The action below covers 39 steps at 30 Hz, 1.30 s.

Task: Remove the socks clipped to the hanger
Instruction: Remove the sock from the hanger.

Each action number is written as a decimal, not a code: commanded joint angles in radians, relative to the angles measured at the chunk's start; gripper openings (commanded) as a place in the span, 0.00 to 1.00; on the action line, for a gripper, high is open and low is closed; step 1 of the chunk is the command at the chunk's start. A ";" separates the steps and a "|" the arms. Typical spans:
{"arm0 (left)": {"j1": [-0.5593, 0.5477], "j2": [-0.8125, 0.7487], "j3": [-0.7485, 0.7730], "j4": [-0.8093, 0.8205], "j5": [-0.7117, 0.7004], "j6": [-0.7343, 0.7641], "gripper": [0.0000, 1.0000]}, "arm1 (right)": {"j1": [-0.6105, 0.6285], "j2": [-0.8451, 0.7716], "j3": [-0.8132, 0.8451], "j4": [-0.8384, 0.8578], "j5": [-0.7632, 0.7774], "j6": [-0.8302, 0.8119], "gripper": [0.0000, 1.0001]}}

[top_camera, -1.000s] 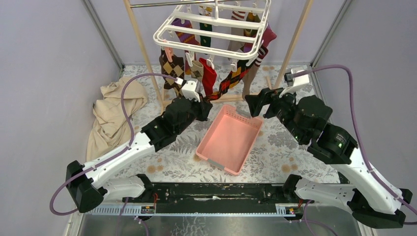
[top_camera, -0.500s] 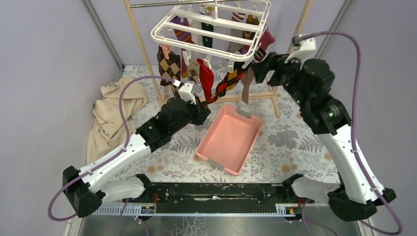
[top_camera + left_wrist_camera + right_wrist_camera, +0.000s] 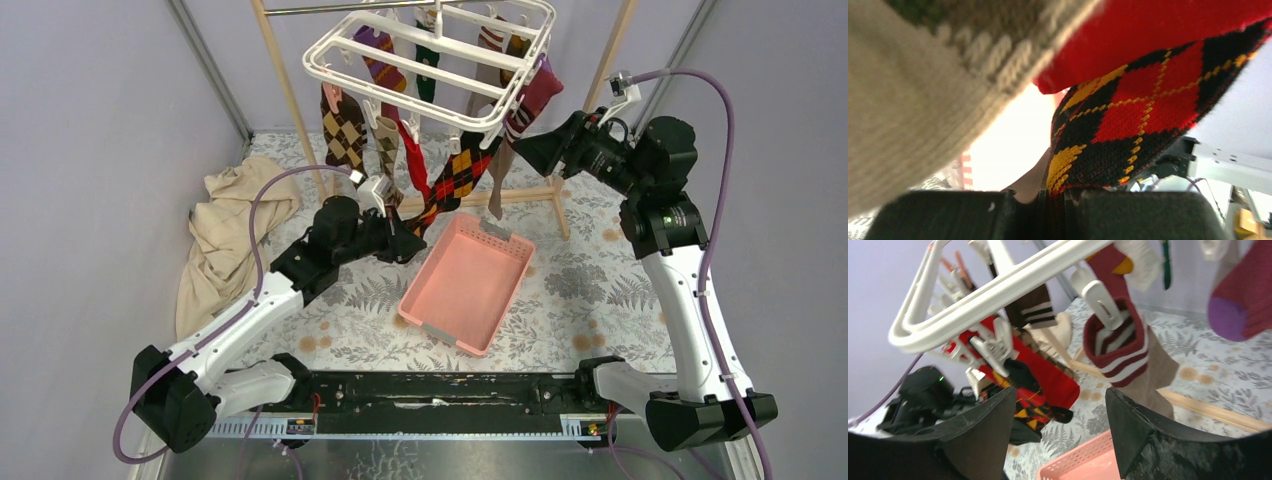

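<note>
1. Your left gripper (image 3: 1055,199) is pinched narrow on the toe of the red-and-black argyle sock (image 3: 455,180), just beside the pink basket (image 3: 470,275)'s left wall. Only a thin edge of fabric sits between the jaws, so a hard tug may slip it free.
2. That sock runs taut up to its clip (image 3: 995,347) on the hanger (image 3: 988,300). If you pull sideways, the hanger is likely to swing instead of the clip letting go.
3. Your right gripper (image 3: 530,150) stands wide and holds nothing, near the hanger's right corner and the maroon striped sock (image 3: 1115,350). A swinging rail could strike its fingers.
4. Farthest off, a strong pull could tip the wooden frame (image 3: 285,90).
</note>
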 commanded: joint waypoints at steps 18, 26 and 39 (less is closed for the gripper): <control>0.076 0.061 -0.046 0.369 0.532 -0.256 0.16 | -0.005 0.009 -0.115 0.587 -0.297 0.261 0.68; 0.076 0.083 -0.049 0.420 0.579 -0.296 0.17 | 0.026 0.049 -0.070 0.591 -0.275 0.230 0.67; 0.076 0.091 -0.052 0.424 0.605 -0.296 0.18 | 0.155 0.106 0.015 0.445 -0.156 0.058 0.66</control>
